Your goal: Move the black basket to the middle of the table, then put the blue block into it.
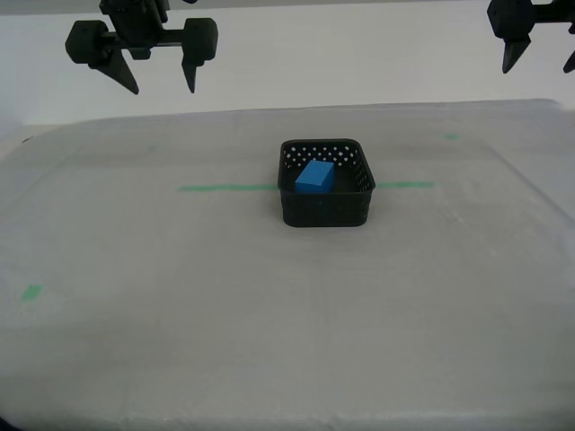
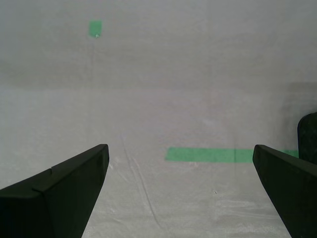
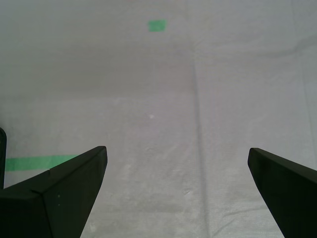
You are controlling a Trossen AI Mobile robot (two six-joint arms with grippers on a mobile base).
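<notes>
Table (image 1: 269,341) lying bare up close; black basket (image 1: 325,208) sitting mid-table on the green tape line (image 1: 225,188), blue block (image 1: 315,176) resting inside. My first gripper (image 3: 177,191) and my second gripper (image 2: 181,191) hanging spread wide, gripping nothing.

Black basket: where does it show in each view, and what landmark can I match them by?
Exterior view: the black basket sits mid-table, the blue block inside.
Second wrist view: only a dark sliver at the frame edge, probably its wall.
First wrist view: likewise, a thinner edge sliver.
Shared landmark: the green tape line, running to the basket.
</notes>
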